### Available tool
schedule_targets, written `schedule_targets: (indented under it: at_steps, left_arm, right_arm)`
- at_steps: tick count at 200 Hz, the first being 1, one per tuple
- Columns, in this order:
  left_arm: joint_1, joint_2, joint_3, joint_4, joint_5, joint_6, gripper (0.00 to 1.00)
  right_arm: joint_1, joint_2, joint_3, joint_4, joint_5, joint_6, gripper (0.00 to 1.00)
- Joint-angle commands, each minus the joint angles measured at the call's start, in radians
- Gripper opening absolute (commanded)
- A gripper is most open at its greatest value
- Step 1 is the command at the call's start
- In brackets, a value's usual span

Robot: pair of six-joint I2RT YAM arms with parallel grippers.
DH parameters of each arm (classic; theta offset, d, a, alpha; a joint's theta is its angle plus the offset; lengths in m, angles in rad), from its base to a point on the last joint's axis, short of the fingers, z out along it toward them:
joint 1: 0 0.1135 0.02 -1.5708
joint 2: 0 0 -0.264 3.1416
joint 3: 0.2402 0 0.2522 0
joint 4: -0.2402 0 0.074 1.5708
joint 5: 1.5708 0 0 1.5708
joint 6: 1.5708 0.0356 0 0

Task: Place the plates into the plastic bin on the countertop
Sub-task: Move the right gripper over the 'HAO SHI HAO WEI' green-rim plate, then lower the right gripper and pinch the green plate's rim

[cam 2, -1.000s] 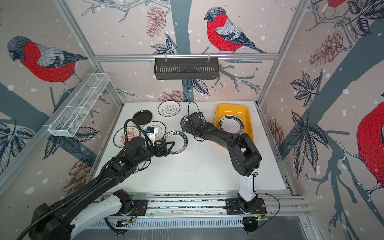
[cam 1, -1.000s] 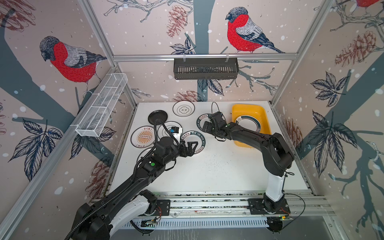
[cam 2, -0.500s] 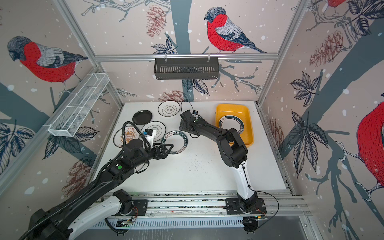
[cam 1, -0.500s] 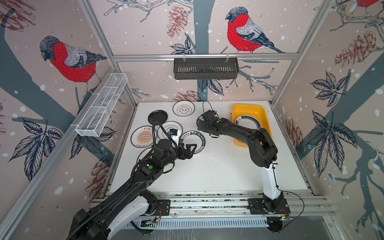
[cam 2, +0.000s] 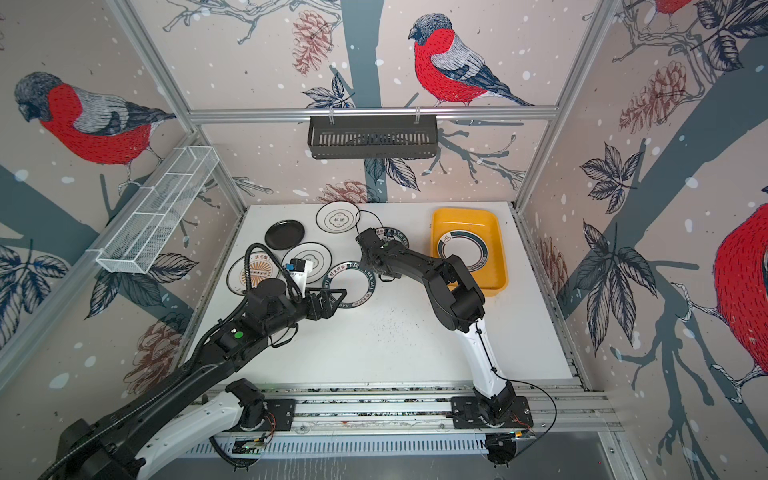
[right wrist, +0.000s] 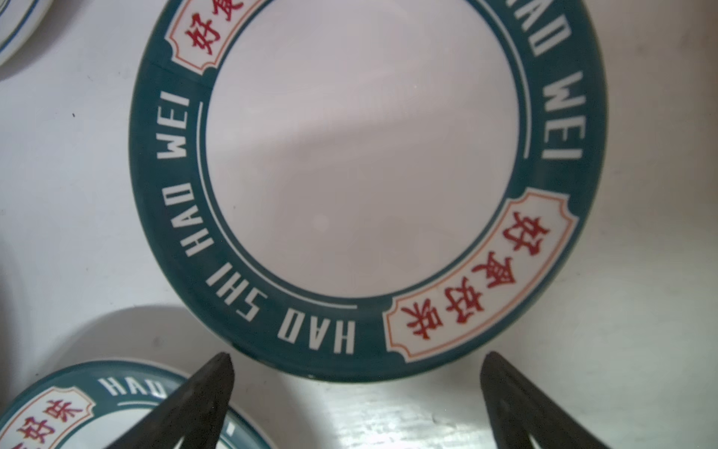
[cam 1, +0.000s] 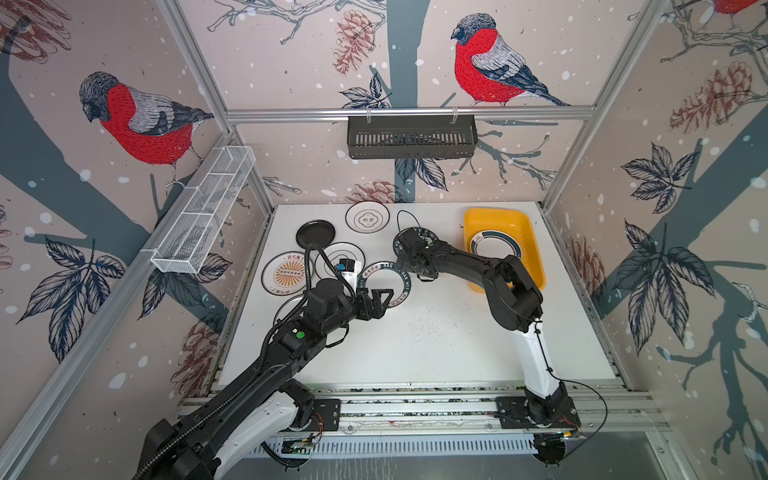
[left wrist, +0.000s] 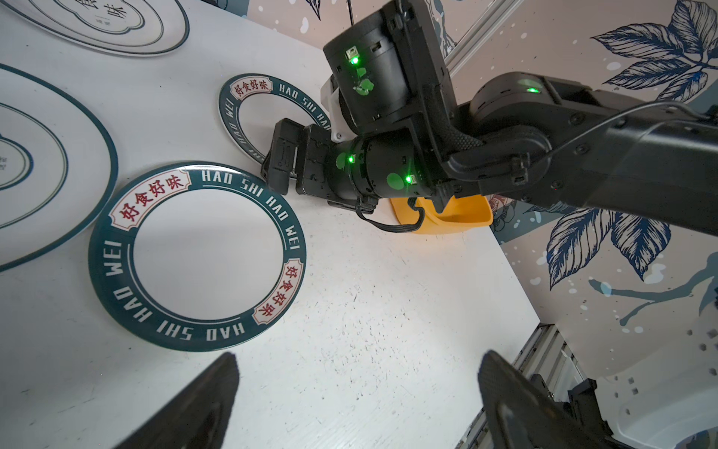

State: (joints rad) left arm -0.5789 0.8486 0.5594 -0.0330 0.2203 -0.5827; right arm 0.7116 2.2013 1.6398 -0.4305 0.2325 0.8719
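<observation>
- The right jaws stood wide apart and empty, their tips either side of the near rim of a green-lettered plate. As far as the wrist view showed, they were above it rather than on it.
- The left jaws were likewise wide and empty, hovering high up near a second lettered plate that lay flat on the tabletop.
- The step in hand, by my reading, was the right arm lining up to take the first plate by its rim.
- To do it well, the jaws would need to come down tilted, one tip slipping under the rim and the other pressing on the green band (a flat plate offers little other purchase). They should close only once the rim sat deep between them.
- The second plate lay close by, so the descent should keep clear of it.
- The plastic bin sat at the back right of the tabletop, a stowed plate already in it. The black plate and sunburst plate, among others, waited on the left.
- Against the picture a second earlier, the right arm had come down toward the first plate, elbow folded inward. The left arm had barely shifted, and both pairs of jaws had stayed wide.
</observation>
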Motion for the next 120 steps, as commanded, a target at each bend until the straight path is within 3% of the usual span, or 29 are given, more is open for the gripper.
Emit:
schedule_targets:
  at_steps: [1,19,64,120]
  left_arm:
    - [0.001,0.006,-0.008,0.023,0.001,-0.009,0.97]
    - [0.001,0.019,-0.01,0.017,-0.024,-0.014,0.97]
    - [0.001,0.034,-0.034,0.069,-0.075,-0.043,0.96]
    - [0.005,0.063,-0.013,0.132,-0.125,0.03,0.96]
  right_arm:
    - [0.001,-0.089,-0.105,0.18,-0.127,0.008,0.99]
    - [0.002,-0.155,-0.177,0.266,-0.22,-0.009,0.99]
    - [0.019,-0.282,-0.327,0.337,-0.325,-0.022,1.0]
    - [0.02,-0.389,-0.528,0.43,-0.449,-0.02,0.96]
